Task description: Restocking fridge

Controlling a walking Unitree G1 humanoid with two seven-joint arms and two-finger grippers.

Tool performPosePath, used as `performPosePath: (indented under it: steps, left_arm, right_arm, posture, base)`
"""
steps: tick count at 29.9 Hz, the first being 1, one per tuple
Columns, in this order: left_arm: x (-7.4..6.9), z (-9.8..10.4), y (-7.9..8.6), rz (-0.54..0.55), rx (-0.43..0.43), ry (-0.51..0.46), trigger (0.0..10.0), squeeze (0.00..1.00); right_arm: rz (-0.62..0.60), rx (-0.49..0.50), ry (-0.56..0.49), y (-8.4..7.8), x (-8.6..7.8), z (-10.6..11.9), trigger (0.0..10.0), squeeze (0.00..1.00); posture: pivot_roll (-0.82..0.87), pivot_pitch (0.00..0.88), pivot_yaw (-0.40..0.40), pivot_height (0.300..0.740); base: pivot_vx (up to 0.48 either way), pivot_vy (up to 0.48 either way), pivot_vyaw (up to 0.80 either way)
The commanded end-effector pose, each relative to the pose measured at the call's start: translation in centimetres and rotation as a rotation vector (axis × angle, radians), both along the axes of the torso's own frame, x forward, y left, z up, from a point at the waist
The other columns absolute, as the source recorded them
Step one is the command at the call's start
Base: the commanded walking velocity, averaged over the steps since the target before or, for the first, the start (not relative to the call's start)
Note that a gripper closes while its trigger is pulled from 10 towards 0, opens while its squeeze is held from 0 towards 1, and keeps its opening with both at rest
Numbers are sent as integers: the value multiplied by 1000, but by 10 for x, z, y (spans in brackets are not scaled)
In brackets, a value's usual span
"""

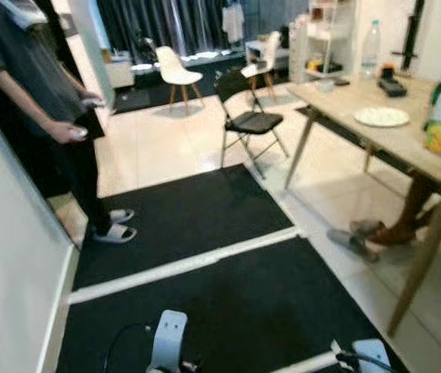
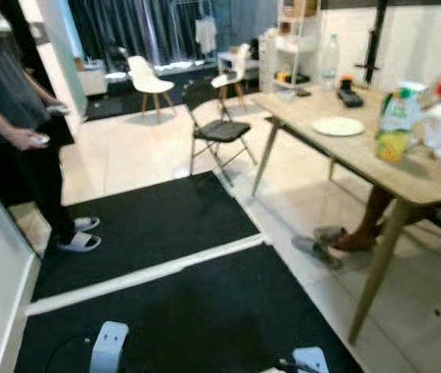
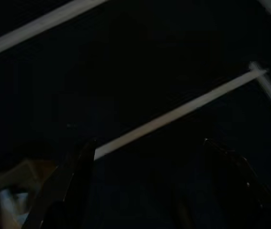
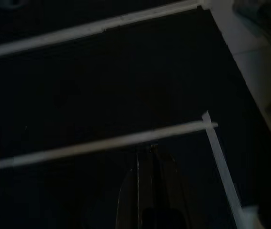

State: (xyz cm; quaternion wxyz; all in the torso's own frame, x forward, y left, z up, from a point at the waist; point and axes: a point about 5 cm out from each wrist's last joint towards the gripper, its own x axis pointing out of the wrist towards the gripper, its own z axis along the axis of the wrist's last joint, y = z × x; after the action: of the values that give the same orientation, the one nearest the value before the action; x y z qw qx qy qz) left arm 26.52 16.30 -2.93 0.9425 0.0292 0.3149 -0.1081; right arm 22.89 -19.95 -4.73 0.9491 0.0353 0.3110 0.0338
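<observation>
Carton (image 2: pixel 396 124) is standing on the worktop (image 2: pixel 360 155) — likely light, crushable, best gripped mid-body. Left gripper (image 3: pixel 149 191) fingers are hanging spread and empty; right gripper (image 4: pixel 147 191) fingers are pressing together, empty.

Black floor mats (image 1: pixel 204 287), wooden table (image 1: pixel 376 140), folding chair (image 1: pixel 247 120)

Very dark view, left gripper (image 3: pixel 147 183) with fingers spread apart, black floor mat (image 3: pixel 140 81) beyond them, pale tape line (image 3: pixel 178 112) crossing just past the fingertips

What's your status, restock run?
Left pincer open, right pincer shut, both empty over black mat. Juice carton on table ahead-right. Person standing left.
</observation>
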Motion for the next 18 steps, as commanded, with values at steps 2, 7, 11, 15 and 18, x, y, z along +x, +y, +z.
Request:
performPosePath:
  steps: [2,7,11,15,18]
  left_arm:
    - [6,6,10,-26,27,-1,10000,0]
    - [14,12,15,-45,44,-9,10000,0]
    - [18,16,17,-45,46,-14,10000,0]
    - [20,18,19,-25,31,-15,10000,0]
    - [18,16,18,8,11,-11,10000,0]
  right_arm:
    - [-55,36,18,5,-8,-7,10000,0]
    - [-85,53,11,9,-9,-7,10000,0]
    - [-100,59,9,10,-9,-8,10000,0]
    - [-108,61,10,12,-9,-8,10000,0]
    - [-86,54,11,13,-9,-8,10000,0]
  posture:
    - [-71,60,221,740]
    - [-60,51,256,740]
    - [-55,47,271,740]
    - [-71,50,259,740]
    - [-81,53,239,740]
  base:
    - [274,0,0]
    - [272,0,0]
    - [274,0,0]
    - [271,0,0]
    - [274,0,0]
